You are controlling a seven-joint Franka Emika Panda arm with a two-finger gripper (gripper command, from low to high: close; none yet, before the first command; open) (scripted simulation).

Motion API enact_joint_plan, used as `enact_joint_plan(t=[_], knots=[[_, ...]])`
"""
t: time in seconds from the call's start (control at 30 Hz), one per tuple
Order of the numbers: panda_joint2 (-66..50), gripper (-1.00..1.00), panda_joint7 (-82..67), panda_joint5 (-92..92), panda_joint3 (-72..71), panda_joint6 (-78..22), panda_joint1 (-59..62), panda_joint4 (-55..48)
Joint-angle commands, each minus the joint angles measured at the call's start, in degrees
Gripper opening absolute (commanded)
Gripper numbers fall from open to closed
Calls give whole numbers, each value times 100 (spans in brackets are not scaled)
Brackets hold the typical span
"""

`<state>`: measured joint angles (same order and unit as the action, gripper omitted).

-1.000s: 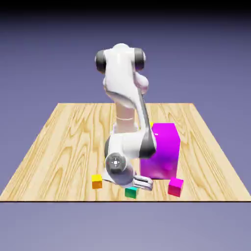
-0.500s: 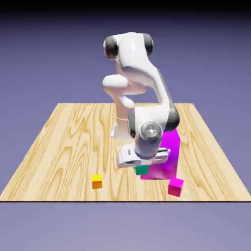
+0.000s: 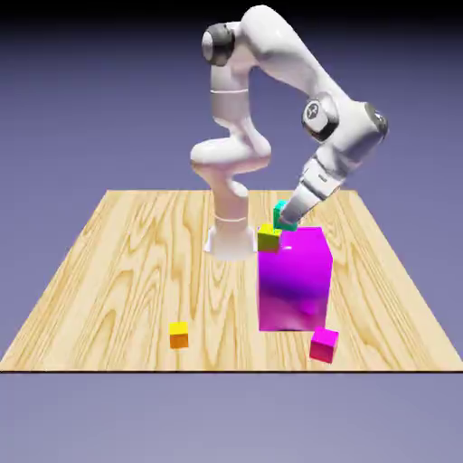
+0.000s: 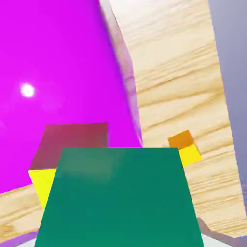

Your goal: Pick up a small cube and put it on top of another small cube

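Observation:
My gripper is shut on the small teal cube and holds it in the air above the table. Just below it and slightly toward the exterior view's left sits the other small cube, yellow-green, on the big magenta block's top left corner. The two cubes are apart. In the hand view the teal cube fills the bottom and hides both fingertips. Behind its upper left edge shows a small cube with a yellow side and a dark shaded top.
The big magenta block stands right under the yellow-green cube and on the left in the hand view. A small magenta-pink cube and a yellow-topped orange cube lie near the table's front edge. The hand view also catches the orange cube.
The gripper closed on the teal cube near the table's front edge, lifted it, and carried it up and back past the magenta block to above the yellow-green cube.

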<state>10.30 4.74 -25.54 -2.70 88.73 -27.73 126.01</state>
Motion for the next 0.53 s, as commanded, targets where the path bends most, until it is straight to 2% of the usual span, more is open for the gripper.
enact_joint_plan(t=[0.0, 0.07, 0.4, 0.43, 0.5], knots=[[180, -100, -48, -4, 86, -76, -154, 125], [220, -100, 38, 75, 151, -115, -203, 167], [311, -100, -102, 169, -1441, 982, 1810, 1129], [311, 100, -103, 169, -1441, 982, 1810, 1129], [301, 100, -88, 159, -1277, 869, 1603, 1030]])
